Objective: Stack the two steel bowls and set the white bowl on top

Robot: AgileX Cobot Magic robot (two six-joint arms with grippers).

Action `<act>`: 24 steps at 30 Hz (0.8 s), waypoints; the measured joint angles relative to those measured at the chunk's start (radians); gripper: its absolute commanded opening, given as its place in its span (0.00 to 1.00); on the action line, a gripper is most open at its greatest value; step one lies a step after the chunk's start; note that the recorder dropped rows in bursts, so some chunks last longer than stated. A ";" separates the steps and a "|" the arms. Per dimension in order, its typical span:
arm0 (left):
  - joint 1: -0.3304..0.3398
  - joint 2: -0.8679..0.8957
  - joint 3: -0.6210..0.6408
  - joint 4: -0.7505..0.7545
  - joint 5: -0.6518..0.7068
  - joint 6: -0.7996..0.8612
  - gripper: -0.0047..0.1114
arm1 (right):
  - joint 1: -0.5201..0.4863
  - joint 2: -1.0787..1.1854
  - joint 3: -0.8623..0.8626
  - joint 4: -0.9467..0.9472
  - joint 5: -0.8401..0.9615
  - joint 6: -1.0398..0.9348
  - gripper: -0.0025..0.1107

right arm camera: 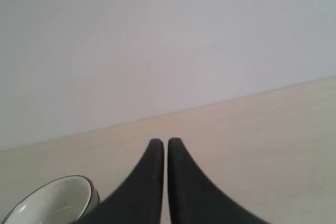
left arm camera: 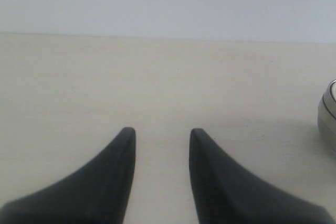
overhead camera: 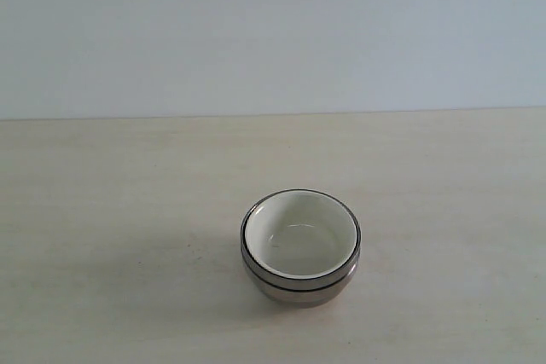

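White bowl (overhead camera: 299, 240) in steel bowls (overhead camera: 299, 296) (two?); wrist cams only: L gripper (left arm camera: 162, 130) apart, R gripper (right arm camera: 166, 141) together.

- Obstacle on the table (overhead camera: 111, 210): white bowl (overhead camera: 294, 240) nested in the steel bowls (overhead camera: 300, 291), just right of centre in the exterior view.
- Bare tabletop all round the bowls; reachable from above.
- Bare table ahead of the left gripper (left arm camera: 160, 136), jaws apart; bowls off to its side.
- Bowls close beside the right gripper (right arm camera: 166, 148), jaws together.
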 measured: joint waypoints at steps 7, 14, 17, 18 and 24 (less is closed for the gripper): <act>0.000 0.000 0.000 0.000 0.000 0.000 0.32 | 0.000 0.000 0.000 0.000 0.004 0.000 0.02; 0.000 0.000 0.000 0.000 0.000 0.000 0.32 | 0.000 0.000 0.000 0.009 0.004 0.000 0.02; 0.000 0.000 0.000 0.000 0.000 0.000 0.32 | 0.000 0.000 0.000 0.053 0.004 0.000 0.02; 0.000 0.000 0.000 0.000 0.000 0.000 0.32 | 0.000 0.000 0.000 0.063 0.004 0.000 0.02; 0.000 0.000 0.000 0.000 0.000 0.000 0.32 | 0.000 0.000 0.000 0.082 0.004 0.000 0.02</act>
